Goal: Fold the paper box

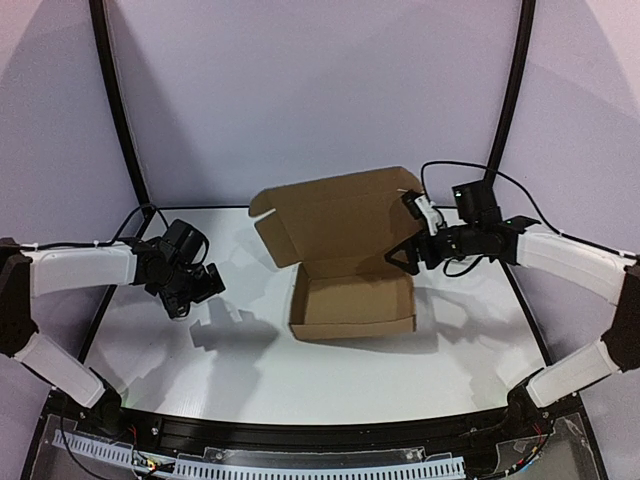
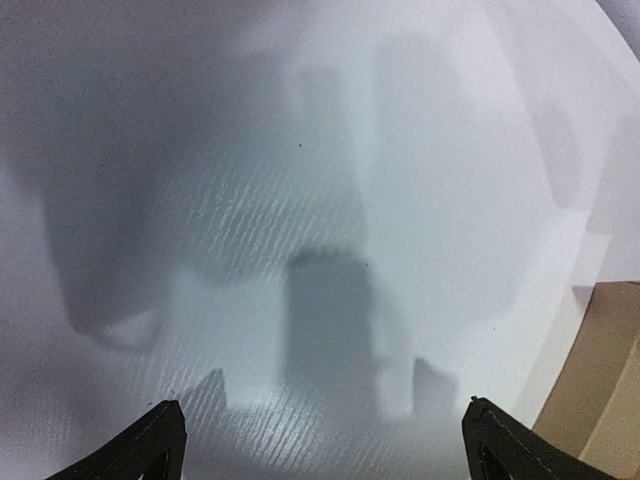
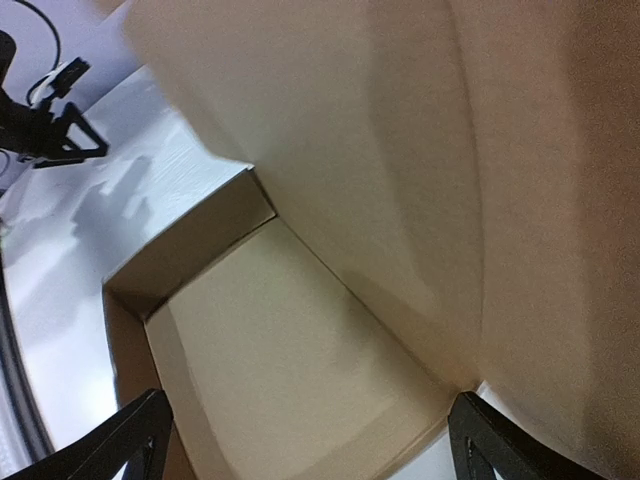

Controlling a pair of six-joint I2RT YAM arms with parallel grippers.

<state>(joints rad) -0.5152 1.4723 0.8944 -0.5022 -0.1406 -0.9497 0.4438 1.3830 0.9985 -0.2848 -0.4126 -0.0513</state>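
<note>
Overhead: box (image 1: 352, 300) mid-table (image 1: 250, 380), tray formed, lid (image 1: 335, 220) standing open, leaning back. Left gripper (image 1: 190, 298) above bare table, well left of box, fingers spread, holding nothing. Right gripper (image 1: 405, 258) at box's right rear corner beside lid edge, fingers spread; contact unclear. Left wrist view catches only a box corner at right edge. Right wrist view alone shows tray floor (image 3: 290, 340) and inner lid face close up.

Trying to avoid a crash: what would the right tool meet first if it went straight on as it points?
Likely the box, its inner floor near the raised lid. The right tool aims into it; depth is unclear.
</note>
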